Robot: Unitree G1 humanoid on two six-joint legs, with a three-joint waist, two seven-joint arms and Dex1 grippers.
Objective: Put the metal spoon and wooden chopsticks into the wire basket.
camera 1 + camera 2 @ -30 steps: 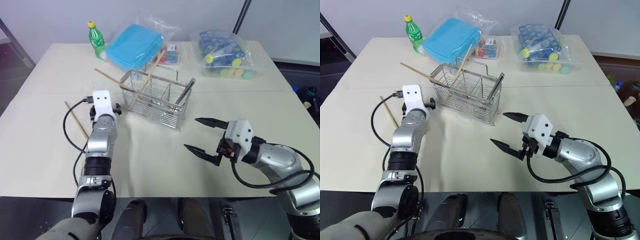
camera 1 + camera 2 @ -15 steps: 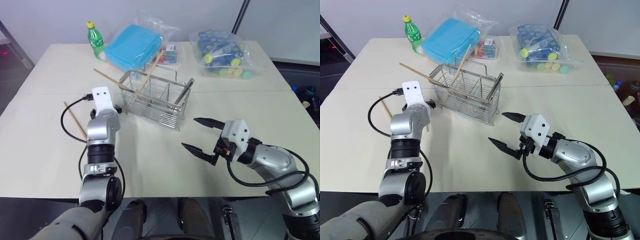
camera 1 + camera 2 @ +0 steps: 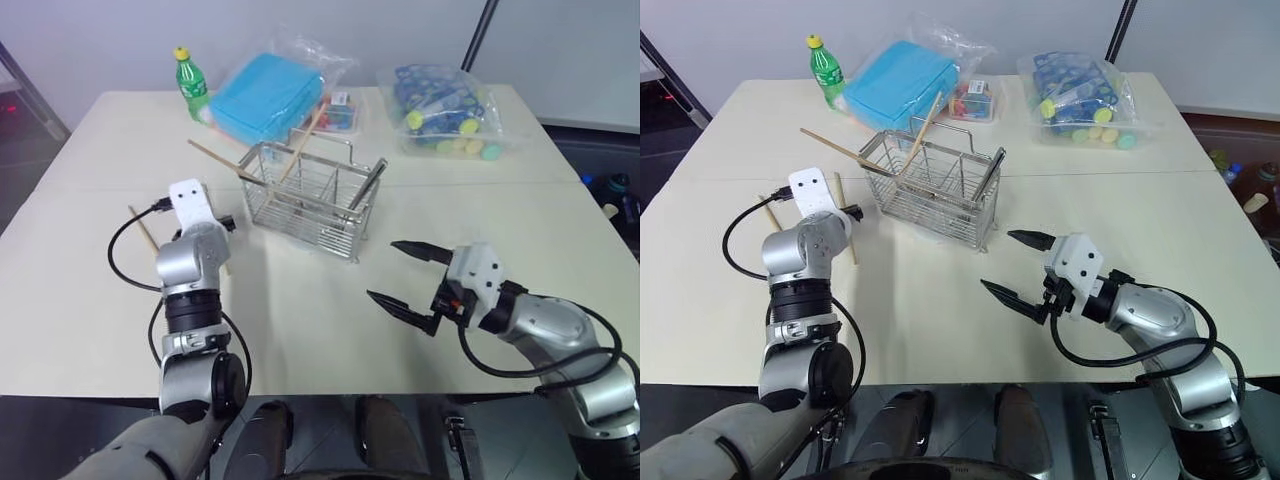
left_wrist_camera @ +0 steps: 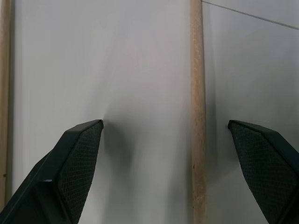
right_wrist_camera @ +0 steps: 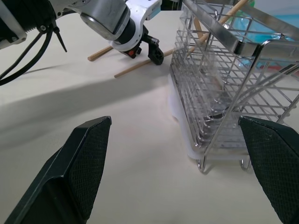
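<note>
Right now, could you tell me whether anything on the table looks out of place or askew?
Two wooden chopsticks lie loose on the table to the left of the wire basket, by the open left gripper. Two more lean out over the basket's rim at slants instead of standing inside. The metal spoon is already in the basket.

The wire basket (image 3: 310, 195) is shiny silver metal mesh. The wooden chopsticks (image 3: 845, 232) look like plain matt, light-brown wood with fine grain. The metal spoon (image 3: 370, 186) handle is polished steel. The table (image 3: 300, 310) is smooth, matt cream. At about 12 o'clock of the basket, clear plastic bags (image 3: 440, 95) look glossy and crinkled. The left gripper's fingertips (image 4: 79, 158) are black with textured pads.
</note>
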